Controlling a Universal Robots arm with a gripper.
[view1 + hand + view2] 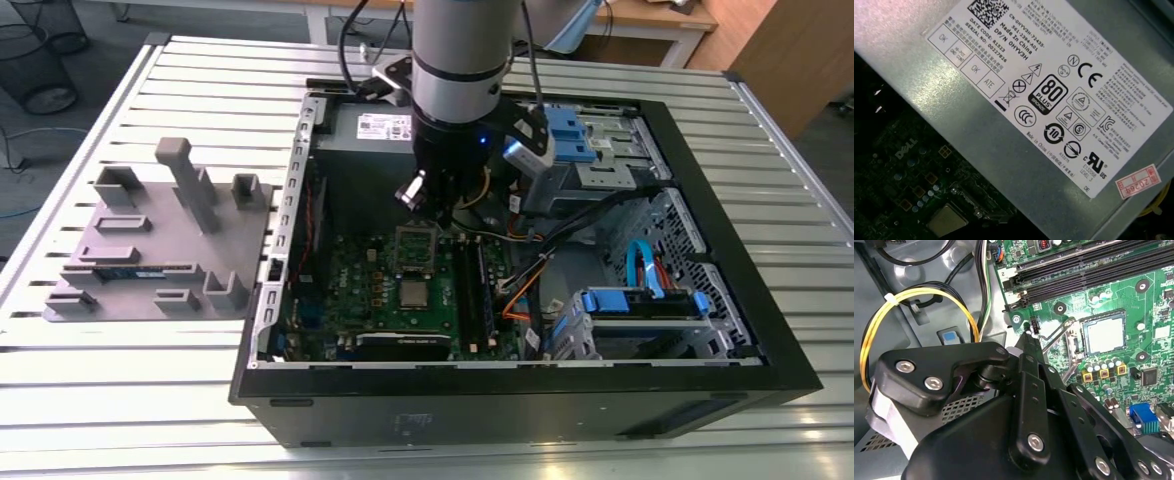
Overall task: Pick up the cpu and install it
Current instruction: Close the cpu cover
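The small flat square cpu with its shiny silver top (416, 293) already lies seated in the socket on the green motherboard (400, 290) inside the open black computer case (747, 330). It also shows in both wrist views (1105, 334) (947, 219). The black gripper (424, 200) hangs above the board, toward the grey power supply (1019, 100), with the chip beyond its tip. The jaws are pressed together, with nothing between them.
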